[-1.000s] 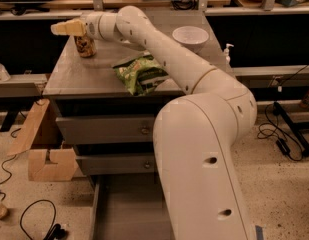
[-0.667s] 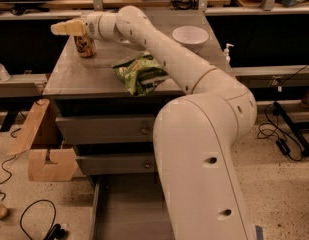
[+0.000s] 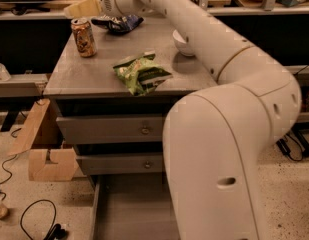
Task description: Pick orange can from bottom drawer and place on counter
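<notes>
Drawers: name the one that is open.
The bottom drawer, pulled out at floor level; the two knobbed fronts above it are shut. The gripper hovers over the counter, just beyond the orange can.

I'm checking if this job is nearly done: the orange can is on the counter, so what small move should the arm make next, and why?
Probably lift the gripper straight up and away from the orange can. The can stands upright on the counter near its far left corner, out of the bottom drawer, and the gripper hangs just above its lid, seemingly not clasping it.
</notes>
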You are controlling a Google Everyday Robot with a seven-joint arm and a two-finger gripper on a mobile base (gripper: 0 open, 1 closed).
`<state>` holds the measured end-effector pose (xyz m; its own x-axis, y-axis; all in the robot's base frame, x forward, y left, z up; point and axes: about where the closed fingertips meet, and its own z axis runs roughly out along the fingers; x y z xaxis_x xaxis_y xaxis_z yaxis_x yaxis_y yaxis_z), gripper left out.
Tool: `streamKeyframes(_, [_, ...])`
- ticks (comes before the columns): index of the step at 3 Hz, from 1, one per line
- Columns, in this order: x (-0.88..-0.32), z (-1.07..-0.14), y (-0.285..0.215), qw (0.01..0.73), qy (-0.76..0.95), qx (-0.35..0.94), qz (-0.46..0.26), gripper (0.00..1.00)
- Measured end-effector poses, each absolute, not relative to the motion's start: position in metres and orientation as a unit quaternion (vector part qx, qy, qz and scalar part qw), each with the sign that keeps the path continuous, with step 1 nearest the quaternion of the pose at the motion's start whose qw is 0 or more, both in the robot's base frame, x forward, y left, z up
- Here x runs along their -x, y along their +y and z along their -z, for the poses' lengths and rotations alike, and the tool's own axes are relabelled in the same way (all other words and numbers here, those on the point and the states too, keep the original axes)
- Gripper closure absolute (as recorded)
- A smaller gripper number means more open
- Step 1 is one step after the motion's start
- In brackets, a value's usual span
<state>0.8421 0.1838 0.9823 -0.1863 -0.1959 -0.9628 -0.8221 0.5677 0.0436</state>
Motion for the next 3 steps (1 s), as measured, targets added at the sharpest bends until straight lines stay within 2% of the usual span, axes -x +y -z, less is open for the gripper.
streamKeyframes(2, [-0.760,-1.073,0.097,0.544,0.726,0.378,-0.184,0.00])
streamKeyframes(3, [-0.706,-1.130,0.054,0.603,0.714,0.334,-0.121,0.00])
